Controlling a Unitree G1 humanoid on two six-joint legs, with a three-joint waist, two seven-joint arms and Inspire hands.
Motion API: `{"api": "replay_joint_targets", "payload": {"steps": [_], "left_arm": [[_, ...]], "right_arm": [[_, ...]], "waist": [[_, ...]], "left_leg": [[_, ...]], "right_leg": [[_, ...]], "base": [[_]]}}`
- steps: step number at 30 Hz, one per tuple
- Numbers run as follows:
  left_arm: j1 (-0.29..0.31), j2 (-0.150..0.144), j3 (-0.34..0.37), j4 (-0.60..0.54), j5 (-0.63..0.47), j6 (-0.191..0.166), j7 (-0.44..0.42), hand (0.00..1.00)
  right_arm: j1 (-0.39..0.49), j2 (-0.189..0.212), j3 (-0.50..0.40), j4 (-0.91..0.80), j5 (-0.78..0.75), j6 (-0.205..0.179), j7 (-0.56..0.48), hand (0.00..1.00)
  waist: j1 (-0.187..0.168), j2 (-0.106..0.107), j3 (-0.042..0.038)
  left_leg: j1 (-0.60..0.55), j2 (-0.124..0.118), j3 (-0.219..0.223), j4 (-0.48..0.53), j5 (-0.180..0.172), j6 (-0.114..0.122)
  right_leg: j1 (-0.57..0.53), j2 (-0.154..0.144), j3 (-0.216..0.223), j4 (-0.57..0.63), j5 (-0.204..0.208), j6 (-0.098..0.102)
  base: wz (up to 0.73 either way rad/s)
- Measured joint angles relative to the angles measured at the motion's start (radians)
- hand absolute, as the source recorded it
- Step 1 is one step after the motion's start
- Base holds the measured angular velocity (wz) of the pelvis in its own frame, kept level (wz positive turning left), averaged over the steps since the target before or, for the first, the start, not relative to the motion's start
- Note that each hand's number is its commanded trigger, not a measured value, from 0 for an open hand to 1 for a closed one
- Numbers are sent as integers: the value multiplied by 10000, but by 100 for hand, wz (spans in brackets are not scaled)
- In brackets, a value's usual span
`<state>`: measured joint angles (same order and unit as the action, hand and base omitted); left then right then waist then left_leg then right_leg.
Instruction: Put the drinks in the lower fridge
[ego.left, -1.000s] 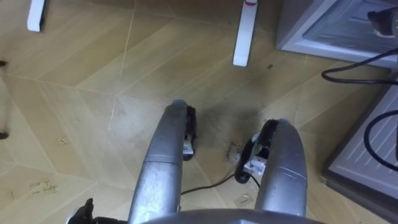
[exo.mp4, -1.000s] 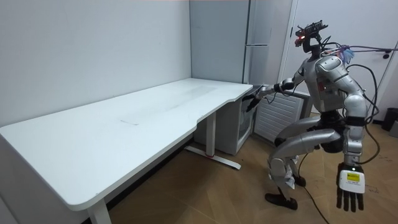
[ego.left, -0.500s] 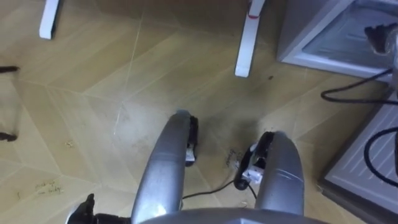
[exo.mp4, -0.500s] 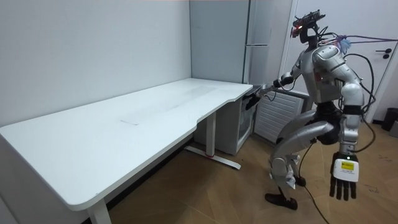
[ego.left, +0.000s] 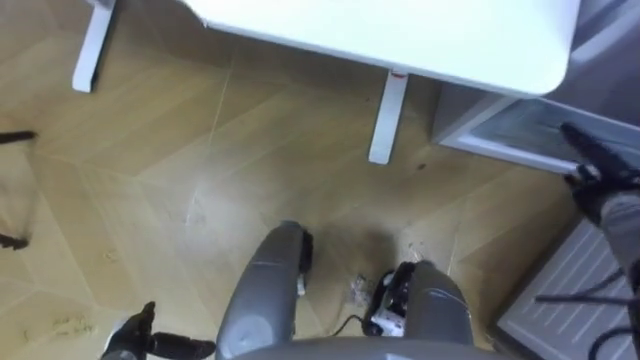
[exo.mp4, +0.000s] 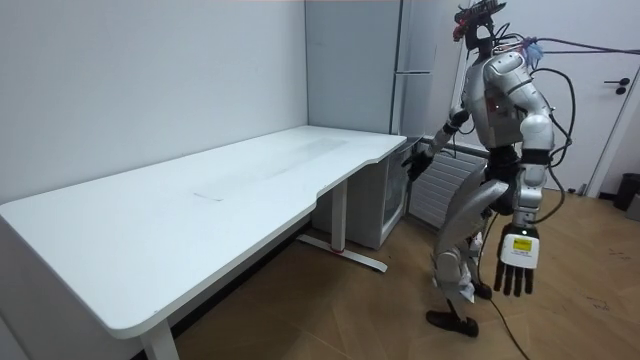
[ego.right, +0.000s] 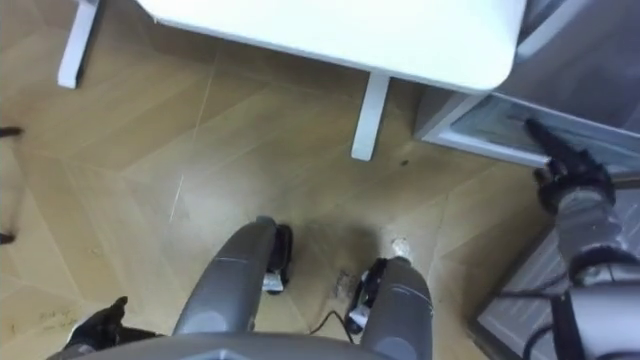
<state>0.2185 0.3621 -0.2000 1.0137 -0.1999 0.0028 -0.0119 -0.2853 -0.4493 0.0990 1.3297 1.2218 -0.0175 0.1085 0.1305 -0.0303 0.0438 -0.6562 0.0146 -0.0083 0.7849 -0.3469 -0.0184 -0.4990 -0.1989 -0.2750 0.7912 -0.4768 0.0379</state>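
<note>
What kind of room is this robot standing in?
Probably an office or a lab room rather than a home kitchen. There is a long white desk, a tall grey fridge standing against the wall behind it, and a wooden floor.

Robot has straightened up; left hand (exo.mp4: 517, 265) hangs higher.

shell silver-grey | joints black | left hand (exo.mp4: 517, 256) black, white tag | cables dark

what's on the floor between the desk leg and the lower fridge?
Bare wood floor with one small dark speck, in both eye views; desk leg and lower fridge stand apart.
</note>
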Motion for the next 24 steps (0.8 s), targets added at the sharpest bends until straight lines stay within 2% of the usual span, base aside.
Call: {"api": "replay_joint_targets", "payload": {"steps": [2, 5, 7, 8, 11, 13, 16, 20, 24], "left_arm": [[-19, -77, 0, 218, -5, 18, 6, 0], [-9, -365, 36, 292, -3, 134, 114, 0], [-4, -500, 43, 313, 249, 127, 305, 0], [-1, -536, 50, 323, 374, 121, 361, 0], [24, -706, 90, 384, 697, 126, 518, 0], [146, -1004, 646, 274, 953, 132, 763, 0], [149, -1265, 805, 278, 961, 122, 909, 0], [132, -1365, 1097, 295, 953, 95, 924, 0], [315, -1441, 1602, 250, 1071, 41, 971, 0]], "right_arm": [[860, 520, 249, 66, -575, 154, 380, 0], [1763, 1014, 373, 150, -1346, 285, 566, 0], [2161, 1331, 365, 344, -2304, 326, 557, 0], [2323, 1421, 371, 337, -2514, 337, 558, 0], [2827, 1650, 405, 292, -3117, 398, 470, 0], [3058, 1793, 338, 174, -4375, 406, 195, 0], [3186, 1874, 339, -130, -5354, 392, -39, 0], [3213, 1977, 44, -357, -6546, 388, -267, 0], [3641, 2020, -480, -1294, -7633, 356, -872, 0]], "waist": [[-90, 51, -34], [-217, 285, -146], [-344, 314, -191], [-386, 309, -208], [-545, 248, -342], [-534, 137, -388], [-741, 113, -396], [-807, -35, -352], [-835, -153, -369]], "left_leg": [[736, 124, -59, -647, 89, -133], [1462, 244, -104, -1199, 114, -155], [2025, 245, -97, -1647, 178, -185], [2218, 245, -78, -1806, 214, -191], [2993, 243, 89, -2409, 360, -207], [3794, 287, 325, -3035, 491, -249], [4459, 334, 406, -3552, 582, -270], [5174, 318, 506, -4124, 664, -274], [5722, 285, 689, -4545, 714, -238]], "right_leg": [[817, 303, -70, -930, 295, 14], [1737, 525, -285, -1840, 582, 32], [2282, 633, -273, -2408, 747, 81], [2473, 655, -279, -2598, 795, 91], [3173, 700, -251, -3304, 1018, 113], [3796, 823, -15, -3952, 1290, 118], [4532, 984, 44, -4735, 1636, 125], [5246, 1062, 123, -5515, 1966, 174], [5614, 1071, 392, -5787, 2126, 220]], "base": [[0], [0], [0], [0], [-13], [-31], [-17], [-10], [-12]]}}
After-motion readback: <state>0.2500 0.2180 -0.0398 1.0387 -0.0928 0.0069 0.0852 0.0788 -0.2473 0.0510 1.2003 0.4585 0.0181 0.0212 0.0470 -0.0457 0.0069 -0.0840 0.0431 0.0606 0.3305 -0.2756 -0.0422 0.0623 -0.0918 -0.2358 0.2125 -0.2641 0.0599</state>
